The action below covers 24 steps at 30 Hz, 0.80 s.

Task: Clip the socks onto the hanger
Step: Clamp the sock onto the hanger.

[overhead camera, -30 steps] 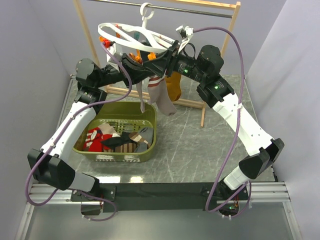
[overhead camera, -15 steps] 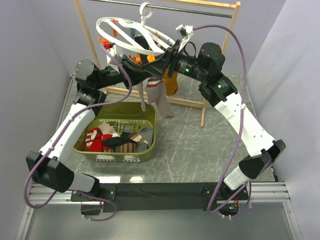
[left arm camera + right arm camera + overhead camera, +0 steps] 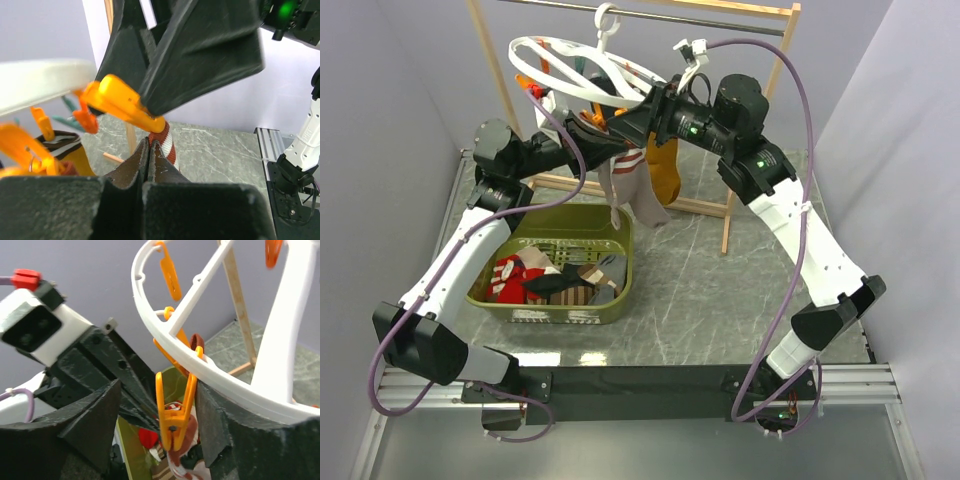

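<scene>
The white ring hanger [image 3: 545, 48] hangs by its hook from the rack bar. A taupe sock [image 3: 632, 190] with a dark red and white striped cuff [image 3: 169, 142] dangles below its near rim. An orange clip [image 3: 175, 415] on the ring [image 3: 165, 335] bites that cuff. My right gripper [image 3: 160, 425] is open, one finger on each side of the clip. My left gripper [image 3: 150, 146] is shut, its tips pinching the cuff just under the clip [image 3: 122, 102]. In the top view both grippers [image 3: 610, 128] [image 3: 628, 120] meet under the ring.
A mustard sock [image 3: 665, 172] hangs from the hanger behind the taupe one. The wooden rack frame [image 3: 730, 205] stands at the back. A green basket [image 3: 552, 312] with several loose socks sits below the left arm. Grey walls close in both sides.
My right gripper has spread its fingers away from the orange clip. The hanger ring has tipped up on its left side, and the sock has swung a little.
</scene>
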Each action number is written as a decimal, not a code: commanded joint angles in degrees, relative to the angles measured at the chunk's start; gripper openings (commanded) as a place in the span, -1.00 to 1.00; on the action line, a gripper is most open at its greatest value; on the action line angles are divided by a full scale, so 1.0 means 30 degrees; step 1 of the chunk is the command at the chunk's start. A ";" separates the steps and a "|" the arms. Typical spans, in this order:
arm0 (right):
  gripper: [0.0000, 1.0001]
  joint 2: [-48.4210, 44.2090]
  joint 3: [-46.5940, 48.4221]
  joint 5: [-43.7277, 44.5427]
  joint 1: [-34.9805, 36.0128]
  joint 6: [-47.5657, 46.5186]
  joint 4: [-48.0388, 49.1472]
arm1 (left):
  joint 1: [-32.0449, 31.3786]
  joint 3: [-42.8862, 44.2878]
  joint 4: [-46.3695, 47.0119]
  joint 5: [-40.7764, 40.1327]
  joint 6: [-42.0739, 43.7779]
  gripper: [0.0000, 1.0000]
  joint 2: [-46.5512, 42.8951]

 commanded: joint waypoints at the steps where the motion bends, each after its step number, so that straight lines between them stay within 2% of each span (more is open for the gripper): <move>1: 0.31 -0.0067 0.0665 0.0699 -0.0135 -0.0140 -0.0020 | -0.0068 0.0247 0.0180 -0.0260 0.0295 -0.99 -0.0523; 7: 0.15 -0.0215 0.0254 0.0993 -0.0135 -0.0346 0.0419 | -0.0039 0.0423 0.0063 -0.0201 0.0354 -0.99 -0.0376; 12: -0.28 -0.0156 0.0254 0.0935 -0.0164 -0.0317 0.0800 | -0.0039 0.0452 -0.0083 -0.0377 0.0471 -0.99 -0.0435; 14: -0.58 -0.0156 0.0254 0.0905 -0.0135 -0.0375 0.0858 | -0.0039 0.0452 -0.0025 -0.0435 0.0442 -0.99 -0.0435; 16: -0.60 -0.0127 0.0254 0.0788 -0.0106 -0.0434 0.0858 | -0.0009 0.0452 0.0121 -0.0406 0.0354 -0.99 -0.0376; 20: -0.84 -0.0185 0.0050 0.0525 -0.0135 -0.0521 0.1034 | 0.0078 0.0306 0.0823 -0.0552 -0.0230 -0.99 -0.0347; 24: -0.90 -0.0390 -0.0302 0.0377 -0.0135 -0.0668 0.1444 | 0.0254 0.0364 0.1555 -0.0202 -0.0875 -0.99 -0.0230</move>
